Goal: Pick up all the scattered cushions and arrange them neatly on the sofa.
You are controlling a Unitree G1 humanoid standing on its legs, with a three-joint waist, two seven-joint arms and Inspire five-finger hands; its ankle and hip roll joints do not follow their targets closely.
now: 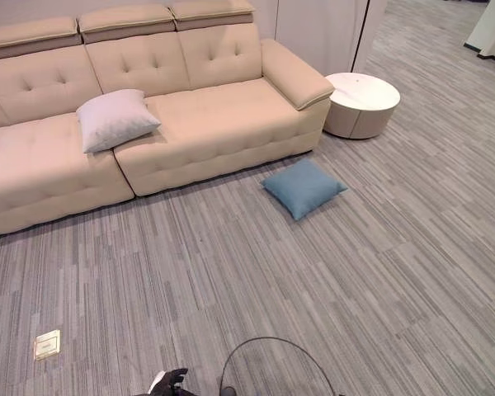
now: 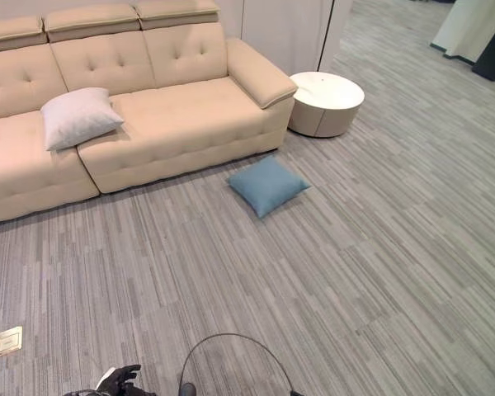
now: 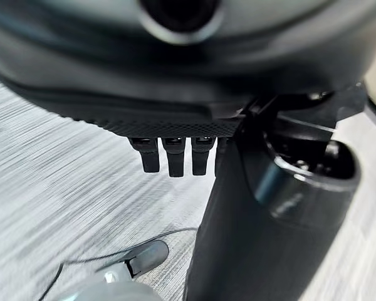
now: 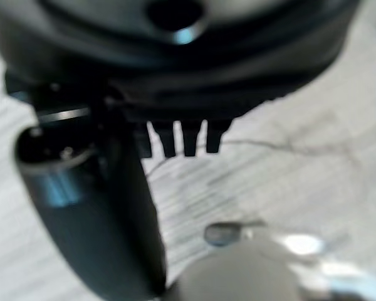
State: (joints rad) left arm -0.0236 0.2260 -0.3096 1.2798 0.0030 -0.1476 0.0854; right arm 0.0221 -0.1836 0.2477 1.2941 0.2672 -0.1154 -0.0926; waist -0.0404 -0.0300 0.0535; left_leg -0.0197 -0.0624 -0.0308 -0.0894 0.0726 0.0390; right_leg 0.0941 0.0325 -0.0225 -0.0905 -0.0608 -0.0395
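Two cushions are about: beyond the grey striped carpet (image 1: 379,272), the long beige tufted sofa (image 1: 206,124), its left end cut off, carries a pale grey square cushion (image 1: 114,119) against the backrest. A round white low table (image 1: 361,103) stands by its arm. The blue square cushion (image 1: 304,186) lies on the carpet before the sofa. Left hand (image 3: 175,153) and right hand (image 4: 182,137) hang empty, fingers straight, side by side.

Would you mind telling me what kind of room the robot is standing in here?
Probably a lounge or showroom-style sitting area: a long beige sofa with a white cushion on it, a round white side table beside it, a blue cushion on grey striped carpet.
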